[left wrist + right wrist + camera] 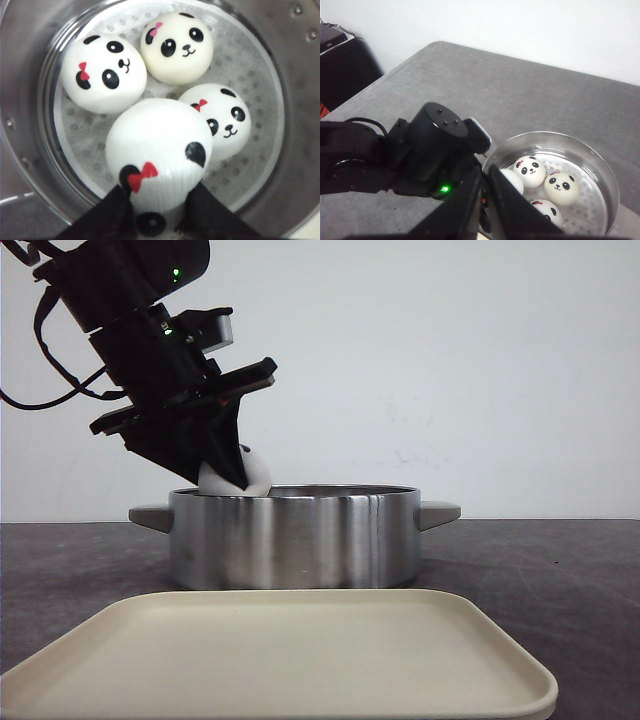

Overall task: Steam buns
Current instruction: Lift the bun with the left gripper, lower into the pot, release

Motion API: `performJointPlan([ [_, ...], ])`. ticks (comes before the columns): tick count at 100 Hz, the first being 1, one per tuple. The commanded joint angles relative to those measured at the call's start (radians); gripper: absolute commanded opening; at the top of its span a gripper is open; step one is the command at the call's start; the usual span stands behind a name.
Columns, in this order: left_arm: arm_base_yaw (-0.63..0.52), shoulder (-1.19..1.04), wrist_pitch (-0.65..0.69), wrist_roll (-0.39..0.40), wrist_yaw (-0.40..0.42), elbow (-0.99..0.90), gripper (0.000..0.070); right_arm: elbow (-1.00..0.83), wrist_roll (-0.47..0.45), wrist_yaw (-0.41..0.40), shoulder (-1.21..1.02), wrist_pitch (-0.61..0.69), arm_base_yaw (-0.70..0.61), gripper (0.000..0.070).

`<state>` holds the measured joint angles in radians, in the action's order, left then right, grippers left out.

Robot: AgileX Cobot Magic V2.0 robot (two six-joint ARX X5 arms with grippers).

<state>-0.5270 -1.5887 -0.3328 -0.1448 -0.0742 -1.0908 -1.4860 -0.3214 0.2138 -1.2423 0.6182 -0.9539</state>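
My left gripper (pixel 236 478) is shut on a white panda bun (pixel 256 471) and holds it just above the left rim of the steel pot (pixel 300 538). In the left wrist view the held bun (pixel 159 145), with a red bow, sits between the black fingers (pixel 112 215). Below it, three panda buns (pixel 102 72) (pixel 177 47) (pixel 225 117) lie on the perforated steamer liner (pixel 250 65). The right wrist view shows the right gripper (pixel 485 175) with its fingers together and empty, above the left arm (pixel 430 145), and the pot (pixel 600 165) with the buns (pixel 531 170).
A cream rectangular tray (pixel 280 650) lies empty in front of the pot, near the table's front edge. The pot has two side handles (pixel 440 512). A black box (pixel 340 65) stands beyond the table's far corner in the right wrist view.
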Motion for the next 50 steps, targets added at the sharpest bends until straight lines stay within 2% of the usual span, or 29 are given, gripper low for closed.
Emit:
performJointPlan([
  [1, -0.002, -0.009, 0.021, 0.013, -0.001, -0.014, 0.031, -0.02, -0.002, 0.004, -0.012, -0.006, -0.011, 0.0017],
  [6, -0.002, -0.009, 0.026, 0.013, 0.0, -0.014, 0.0521, -0.02, 0.0, 0.004, -0.012, -0.006, -0.011, 0.0017],
  [9, -0.002, -0.009, 0.026, 0.013, 0.0, -0.014, 0.0594, -0.02, 0.001, 0.004, -0.012, -0.006, -0.011, 0.0017],
  [12, -0.002, -0.009, 0.025, 0.013, 0.0, -0.014, 0.0649, -0.02, 0.002, 0.005, -0.012, -0.006, -0.011, 0.0017],
  [16, -0.002, -0.009, 0.02, 0.013, -0.001, -0.014, 0.0669, -0.019, 0.011, 0.005, -0.013, -0.006, -0.011, 0.0017],
  [37, 0.006, 0.04, -0.063, 0.013, 0.0, -0.026, 0.0653, -0.019, 0.068, 0.031, -0.024, 0.004, -0.01, 0.0017],
  [41, 0.008, 0.063, -0.072, 0.013, 0.0, -0.026, 0.0608, -0.018, 0.077, 0.032, -0.029, 0.013, -0.009, 0.0017],
  [50, 0.026, 0.138, -0.099, 0.013, 0.0, -0.025, 0.0453, -0.012, 0.088, 0.074, -0.039, 0.039, 0.001, 0.0017],
])
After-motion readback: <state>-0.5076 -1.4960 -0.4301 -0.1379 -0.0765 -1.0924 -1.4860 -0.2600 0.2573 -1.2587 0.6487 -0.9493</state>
